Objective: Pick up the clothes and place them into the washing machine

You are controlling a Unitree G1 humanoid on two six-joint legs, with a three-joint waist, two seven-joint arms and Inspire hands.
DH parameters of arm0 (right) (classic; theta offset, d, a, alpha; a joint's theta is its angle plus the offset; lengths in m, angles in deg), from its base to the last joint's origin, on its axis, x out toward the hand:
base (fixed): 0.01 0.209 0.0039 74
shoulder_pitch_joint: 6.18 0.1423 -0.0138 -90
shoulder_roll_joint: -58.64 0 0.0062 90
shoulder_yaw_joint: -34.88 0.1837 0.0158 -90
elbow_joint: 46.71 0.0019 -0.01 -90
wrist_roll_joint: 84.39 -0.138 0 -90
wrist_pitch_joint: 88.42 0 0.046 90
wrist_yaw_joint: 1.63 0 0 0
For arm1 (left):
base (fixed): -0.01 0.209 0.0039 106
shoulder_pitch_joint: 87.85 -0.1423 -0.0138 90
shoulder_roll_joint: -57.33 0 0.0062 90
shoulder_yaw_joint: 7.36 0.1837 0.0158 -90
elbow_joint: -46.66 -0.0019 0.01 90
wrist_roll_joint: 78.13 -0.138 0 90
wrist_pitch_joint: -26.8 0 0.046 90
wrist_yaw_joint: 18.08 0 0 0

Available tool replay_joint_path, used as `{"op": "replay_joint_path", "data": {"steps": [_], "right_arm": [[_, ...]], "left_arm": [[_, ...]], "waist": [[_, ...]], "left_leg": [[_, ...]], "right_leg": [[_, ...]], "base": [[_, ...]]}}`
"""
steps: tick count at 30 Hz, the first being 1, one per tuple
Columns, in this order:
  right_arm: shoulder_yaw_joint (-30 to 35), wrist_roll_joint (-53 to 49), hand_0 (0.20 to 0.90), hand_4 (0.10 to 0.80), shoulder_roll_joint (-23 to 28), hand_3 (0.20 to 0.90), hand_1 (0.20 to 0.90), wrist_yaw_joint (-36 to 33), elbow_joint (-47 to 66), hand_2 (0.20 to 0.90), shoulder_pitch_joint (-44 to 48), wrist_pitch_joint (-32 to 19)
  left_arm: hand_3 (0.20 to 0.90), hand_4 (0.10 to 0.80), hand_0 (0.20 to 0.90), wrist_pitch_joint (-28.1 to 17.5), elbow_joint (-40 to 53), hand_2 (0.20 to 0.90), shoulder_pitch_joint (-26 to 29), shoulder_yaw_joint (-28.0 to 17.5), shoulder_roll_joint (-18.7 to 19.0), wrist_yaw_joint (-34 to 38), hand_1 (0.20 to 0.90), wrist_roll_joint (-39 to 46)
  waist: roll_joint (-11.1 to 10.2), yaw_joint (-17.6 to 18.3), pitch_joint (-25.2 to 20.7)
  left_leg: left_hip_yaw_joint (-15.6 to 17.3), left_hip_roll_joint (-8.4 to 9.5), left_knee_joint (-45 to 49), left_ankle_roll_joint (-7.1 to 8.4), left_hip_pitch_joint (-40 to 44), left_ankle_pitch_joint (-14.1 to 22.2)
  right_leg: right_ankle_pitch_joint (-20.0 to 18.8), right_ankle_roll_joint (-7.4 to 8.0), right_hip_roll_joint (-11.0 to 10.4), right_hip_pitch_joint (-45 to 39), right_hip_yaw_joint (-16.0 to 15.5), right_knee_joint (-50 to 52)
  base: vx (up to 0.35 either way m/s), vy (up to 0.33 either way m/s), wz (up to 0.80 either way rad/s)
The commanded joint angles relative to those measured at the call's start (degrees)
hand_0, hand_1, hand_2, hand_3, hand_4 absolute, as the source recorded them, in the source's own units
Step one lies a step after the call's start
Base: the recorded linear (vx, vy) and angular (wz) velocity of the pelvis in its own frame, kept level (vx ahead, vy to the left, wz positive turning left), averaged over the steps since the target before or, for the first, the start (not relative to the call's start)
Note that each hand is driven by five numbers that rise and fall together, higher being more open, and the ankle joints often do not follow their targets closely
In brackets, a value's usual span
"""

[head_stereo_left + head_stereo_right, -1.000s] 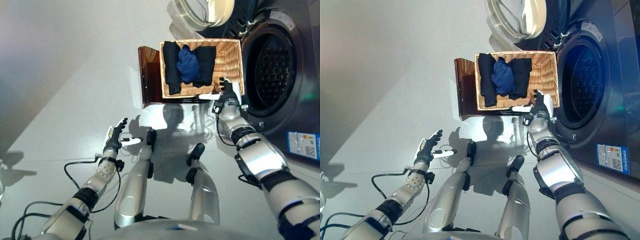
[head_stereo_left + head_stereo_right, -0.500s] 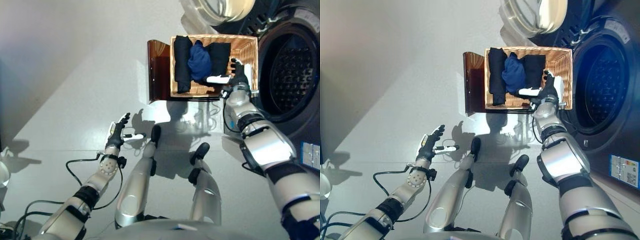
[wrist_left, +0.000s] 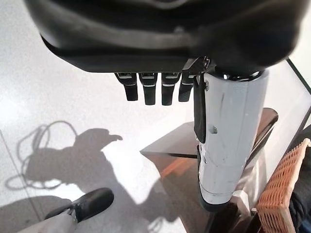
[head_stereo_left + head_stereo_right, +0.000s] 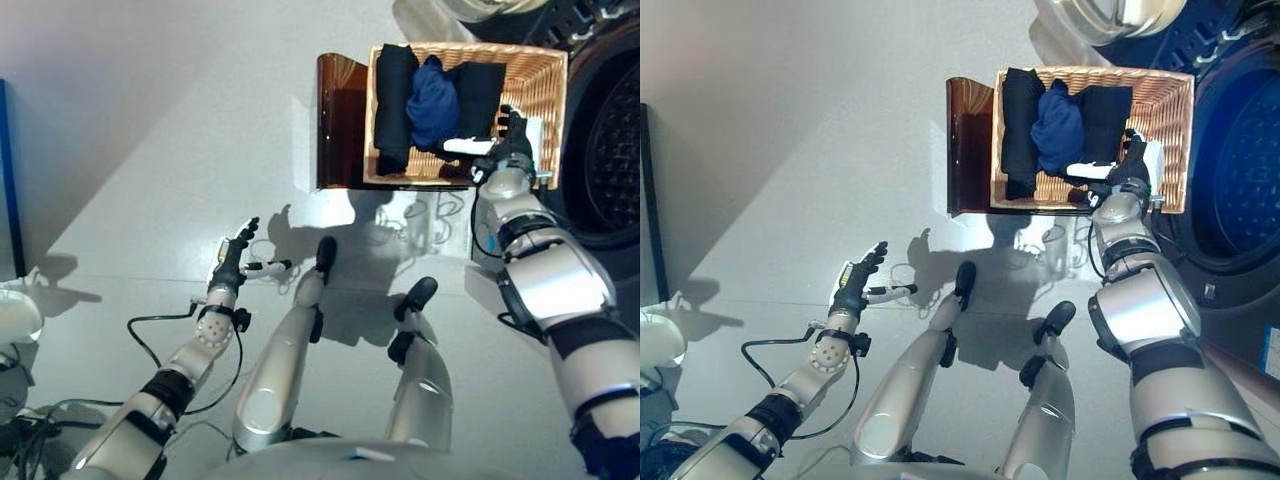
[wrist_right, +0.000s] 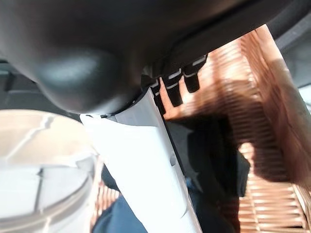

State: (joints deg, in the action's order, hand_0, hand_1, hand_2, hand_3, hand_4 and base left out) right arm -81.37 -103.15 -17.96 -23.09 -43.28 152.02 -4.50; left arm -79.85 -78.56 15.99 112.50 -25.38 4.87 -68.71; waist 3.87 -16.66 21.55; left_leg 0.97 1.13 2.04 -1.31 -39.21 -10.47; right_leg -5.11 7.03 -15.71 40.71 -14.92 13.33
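A wicker basket (image 4: 545,95) rests on a low dark brown box (image 4: 338,120) beside the washing machine (image 4: 610,140). In it lie a black garment (image 4: 392,105), a blue garment (image 4: 433,100) and another black garment (image 4: 482,90). My right hand (image 4: 508,140) is open over the basket's near right part, its white-covered thumb (image 4: 466,146) reaching toward the right black garment. In the right wrist view the fingers (image 5: 182,80) are straight above the dark cloth (image 5: 214,160). My left hand (image 4: 232,262) is open and empty over the floor at lower left.
The machine's round door (image 4: 1110,15) stands open behind the basket. The drum opening (image 4: 1250,170) lies right of the basket. A dark panel (image 4: 10,180) stands at the far left edge. A white object (image 4: 15,320) sits at lower left.
The camera has shifted, so the basket sits further right and higher in the picture. My right hand has moved from the basket's near rim to over its inside, close to the right black garment.
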Motion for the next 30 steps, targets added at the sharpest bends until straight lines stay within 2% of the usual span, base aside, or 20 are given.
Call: {"op": "replay_joint_path", "data": {"steps": [1, 2, 3, 4, 5, 6, 8, 21, 30], "right_arm": [[-2.86, -0.06, 0.9, 0.8, 6.83, 0.9, 0.9, -2.29, 2.36, 0.9, 7.3, -1.28], [-2.9, -0.07, 0.9, 0.8, 6.81, 0.9, 0.9, -2.28, 2.33, 0.9, 7.35, -1.28], [-3.18, 0.37, 0.837, 0.755, 6.93, 0.837, 0.837, -2.01, 2.18, 0.837, 7.66, -1.11], [-3.47, 0.63, 0.705, 0.661, 7.05, 0.705, 0.705, -1.85, 1.98, 0.705, 7.86, -1.0], [-3.74, 0.78, 0.518, 0.527, 7.23, 0.518, 0.518, -1.75, 1.81, 0.518, 8.34, -0.89], [-3.94, 0.82, 0.389, 0.435, 7.39, 0.389, 0.389, -1.68, 1.76, 0.389, 8.72, -0.89], [-4.48, 1.13, 0.2, 0.3, 7.77, 0.2, 0.2, -1.65, 1.53, 0.2, 9.44, -0.75], [-3.62, 1.16, 0.2, 0.3, 7.59, 0.2, 0.2, -2.35, 1.95, 0.2, 8.45, -0.92], [-1.14, 0.02, 0.2, 0.3, 8.02, 0.2, 0.2, -2.8, 1.93, 0.2, 5.6, -0.74]], "left_arm": [[0.9, 0.8, 0.9, -3.3, 7.26, 0.9, -1.31, -2.0, 3.43, 2.66, 0.9, -1.69], [0.9, 0.8, 0.9, -3.29, 7.28, 0.9, -1.33, -2.03, 3.42, 2.65, 0.9, -1.7], [0.9, 0.8, 0.9, -3.25, 7.59, 0.9, -1.43, -2.14, 3.47, 2.72, 0.9, -1.84], [0.9, 0.8, 0.9, -3.22, 7.71, 0.9, -1.46, -2.11, 3.56, 2.69, 0.9, -1.93], [0.9, 0.8, 0.9, -3.16, 7.64, 0.9, -1.39, -2.13, 3.53, 2.71, 0.9, -1.98], [0.9, 0.8, 0.9, -3.15, 7.32, 0.9, -1.3, -2.21, 3.45, 2.79, 0.9, -1.89], [0.9, 0.8, 0.9, -3.15, 7.22, 0.9, -1.08, -2.09, 3.28, 2.93, 0.9, -1.79], [0.9, 0.8, 0.9, -3.1, 5.72, 0.9, -1.64, -2.32, 2.75, 3.24, 0.9, -1.6], [0.9, 0.8, 0.9, -2.38, 1.56, 0.9, -1.64, -2.12, 2.1, 2.82, 0.9, -1.34]], "waist": [[1.35, -0.3, 1.65], [1.31, -0.29, 1.57], [1.61, -0.34, 1.65], [1.69, -0.39, 1.64], [1.89, -0.49, 1.57], [2.03, -0.67, 1.55], [2.34, -0.94, 1.45], [2.74, -0.77, 0.83], [1.92, 0.15, 0.06]], "left_leg": [[-1.18, 0.45, 9.67, 4.31, -6.37, 8.37], [-1.16, 0.44, 9.73, 4.31, -6.52, 8.39], [-1.15, 0.54, 10.23, 4.3, -7.48, 8.35], [-1.2, 0.52, 10.2, 4.33, -7.79, 8.32], [-1.37, 0.58, 10.28, 4.32, -8.38, 8.25], [-1.49, 0.53, 10.23, 4.36, -8.83, 8.11], [-1.69, 0.37, 10.06, 4.37, -9.52, 7.82], [-1.97, 0.5, 9.61, 4.52, -9.01, 7.25], [-1.56, 0.21, 8.28, 4.72, -4.34, 7.19]], "right_leg": [[3.22, 0.32, -0.91, -2.74, 2.65, -0.44], [3.27, 0.31, -0.92, -2.55, 2.7, -0.32], [3.62, 0.18, -1.0, -1.25, 2.88, 0.77], [3.77, 0.16, -0.98, -0.79, 2.84, 1.05], [3.91, 0.11, -1.04, 0.09, 2.93, 1.56], [3.98, 0.11, -1.11, 0.52, 2.94, 1.64], [4.21, 0.07, -1.28, 1.45, 2.9, 2.3], [4.71, 0.1, -1.34, 1.96, 2.95, 3.37], [3.91, 0.32, -0.87, -3.5, 2.67, 0.41]], "base": [[-0.008, 0.017, 0.09], [-0.016, 0.018, 0.09], [-0.016, 0.012, 0.07], [-0.02, 0.011, 0.08], [-0.012, -0.005, 0.07], [-0.01, -0.005, 0.09], [-0.008, -0.003, 0.06], [0.002, -0.001, 0.02], [0.0, 0.0, 0.0]]}}
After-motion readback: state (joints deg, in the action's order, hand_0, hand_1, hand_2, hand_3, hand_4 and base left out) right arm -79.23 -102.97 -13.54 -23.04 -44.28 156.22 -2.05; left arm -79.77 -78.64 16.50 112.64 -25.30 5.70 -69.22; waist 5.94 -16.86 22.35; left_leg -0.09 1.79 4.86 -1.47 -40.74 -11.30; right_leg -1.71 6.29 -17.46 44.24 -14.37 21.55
